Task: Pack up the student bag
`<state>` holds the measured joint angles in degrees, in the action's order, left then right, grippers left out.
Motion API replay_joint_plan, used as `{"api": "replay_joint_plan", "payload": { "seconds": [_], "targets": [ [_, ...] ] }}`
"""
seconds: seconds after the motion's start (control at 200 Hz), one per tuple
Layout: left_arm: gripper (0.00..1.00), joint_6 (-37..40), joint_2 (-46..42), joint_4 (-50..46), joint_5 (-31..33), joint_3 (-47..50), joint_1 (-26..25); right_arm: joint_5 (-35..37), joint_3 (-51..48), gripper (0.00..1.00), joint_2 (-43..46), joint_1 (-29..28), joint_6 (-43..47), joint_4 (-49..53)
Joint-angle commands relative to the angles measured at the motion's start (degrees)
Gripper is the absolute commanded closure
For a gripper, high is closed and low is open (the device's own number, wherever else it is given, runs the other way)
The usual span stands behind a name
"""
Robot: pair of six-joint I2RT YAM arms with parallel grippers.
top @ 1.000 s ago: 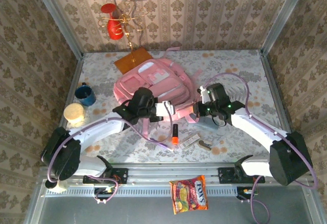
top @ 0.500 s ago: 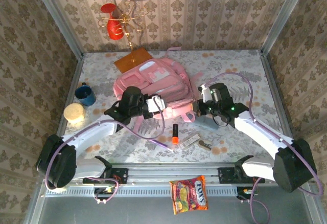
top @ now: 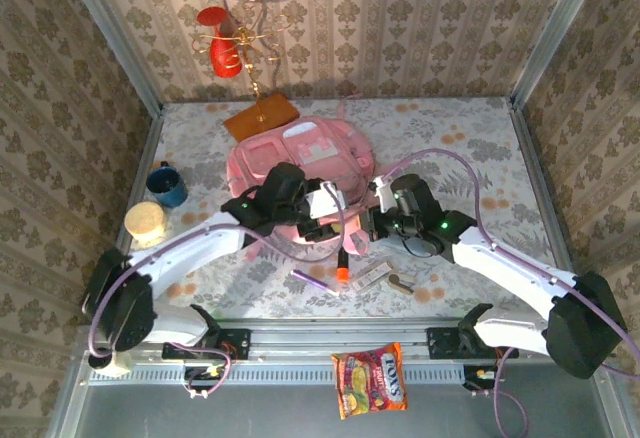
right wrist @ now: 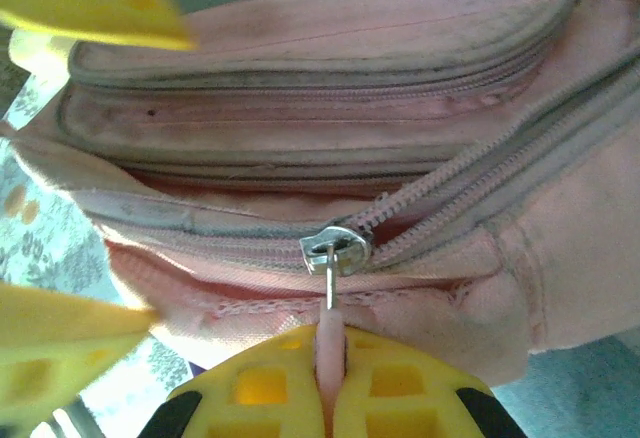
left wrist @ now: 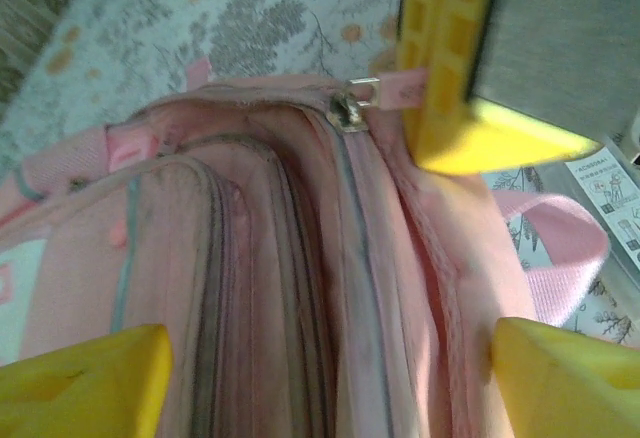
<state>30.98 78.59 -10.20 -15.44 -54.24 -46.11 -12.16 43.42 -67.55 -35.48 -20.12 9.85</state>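
The left gripper (top: 325,220) has swung over the student bag (top: 300,158), mid-table, jaws now wide and empty. The right gripper (right wrist: 330,383) pinches the zip pull (right wrist: 335,248). Looks like unzipping; next, pin the fabric and draw the zip.

Floral table (top: 480,143), pink student bag (top: 322,158), blue mug (top: 167,185), tan jar (top: 145,223), orange marker (top: 342,264)

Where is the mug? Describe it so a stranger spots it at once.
Start at the pink bag and look left to the table's edge. Two round things sit there; the mug is the farther, dark blue one, not the cream tub.
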Motion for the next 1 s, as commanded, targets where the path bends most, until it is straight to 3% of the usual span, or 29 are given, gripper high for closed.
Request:
{"api": "replay_joint_plan", "payload": {
  "seconds": [0.0, 0.09, 0.195, 0.26, 0.425, 0.595, 0.805, 0.995],
  "targets": [
    [0.28, 0.24, 3.93, -4.85, 0.39, -4.16, -0.38, -0.62, 2.46, 1.00, 1.06, -1.98, -1.01, -6.25],
    [0.47, 1.48, 5.59, -6.29, -1.16, -5.61, 0.00, -1.05, 2.20, 1.00, 1.24, -2.46, -1.24, -6.72],
    [0.85, 4.41, 3.95, -6.44, -4.92, -3.81, 1.94, 2.23, 2.37, 1.00, 1.34, -0.84, 0.16, -2.09],
    [1.00, 7.10, 0.95, -4.65, -6.58, -0.57, 3.08, 2.54, 1.96, 1.00, 0.67, 2.19, -0.08, 0.56],
    [1.00, 14.55, -6.60, 1.77, -3.98, 8.20, 4.69, 4.64, 2.87, 1.00, -3.30, 8.91, 0.21, 8.31],
    [1.00, 16.54, -11.53, 4.26, -3.78, 11.47, 7.12, 5.57, 4.56, 1.00, -7.35, 12.95, 1.39, 12.00],
    [1.00, 14.51, -18.28, 11.66, -5.96, 18.30, 10.09, 2.37, 10.43, 1.00, -16.74, 14.43, 1.97, 12.26],
    [1.00, 9.79, -22.67, 18.28, -13.08, 22.45, 15.21, 5.00, 16.75, 1.00, -25.75, 15.30, 3.87, 12.66]
  ]
}}
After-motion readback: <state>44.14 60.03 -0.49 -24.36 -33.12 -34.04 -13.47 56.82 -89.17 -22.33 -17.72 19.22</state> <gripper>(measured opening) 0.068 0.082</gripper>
